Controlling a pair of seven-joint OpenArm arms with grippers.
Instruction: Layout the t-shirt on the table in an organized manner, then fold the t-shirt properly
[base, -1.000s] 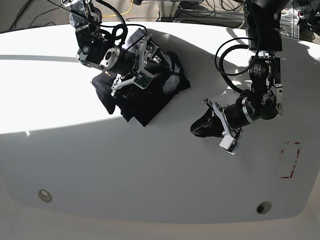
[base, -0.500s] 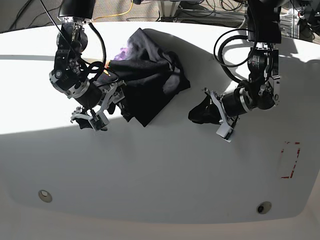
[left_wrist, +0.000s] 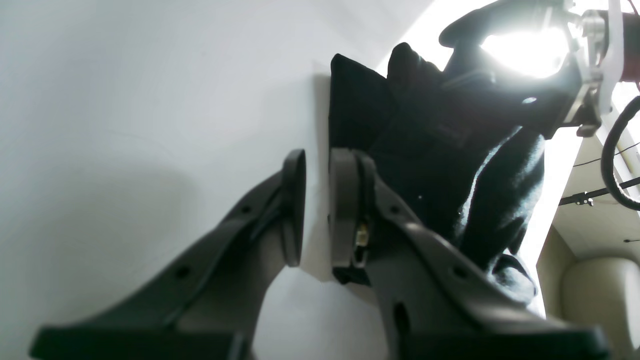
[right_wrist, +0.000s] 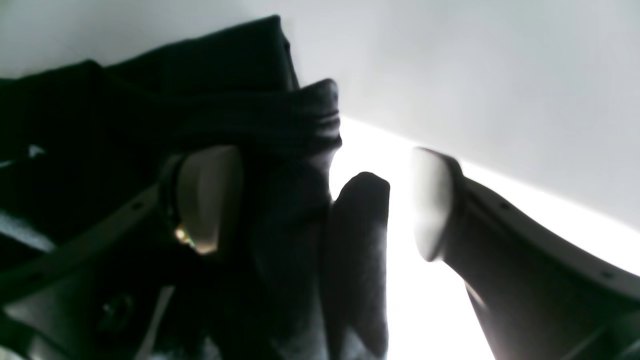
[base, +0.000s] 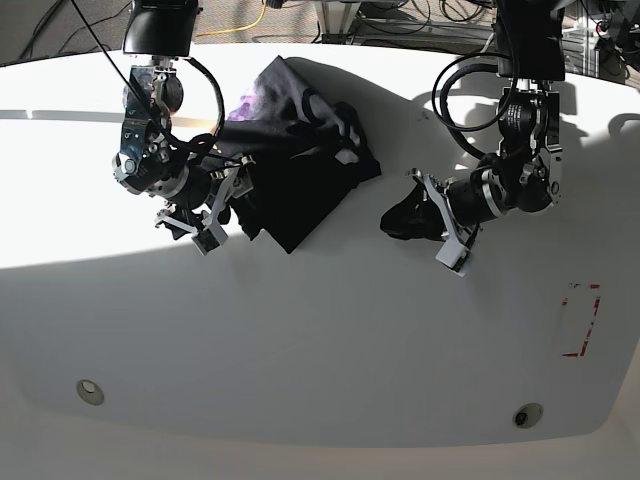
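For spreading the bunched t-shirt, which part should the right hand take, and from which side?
Probably the loose folded edge of the t-shirt at its lower left corner, approached from the left. The open right hand already straddles it there, where folds stand up.

Base view: set high above the table (base: 320, 340), looking steeply down from the near long edge, far enough off to take in both arms and nearly the whole white top.
Left wrist view: rides on the arm at the base view's right, very close and low, looking out past the left gripper (left_wrist: 317, 210) across the tabletop at the t-shirt (left_wrist: 425, 150).
Right wrist view: rides on the arm at the base view's left, closer still, looking out between the fingers of the right gripper (right_wrist: 320, 200) into dark folds.
Shared: all three see the black t-shirt and white table; the left wrist view also catches the other arm behind the cloth.
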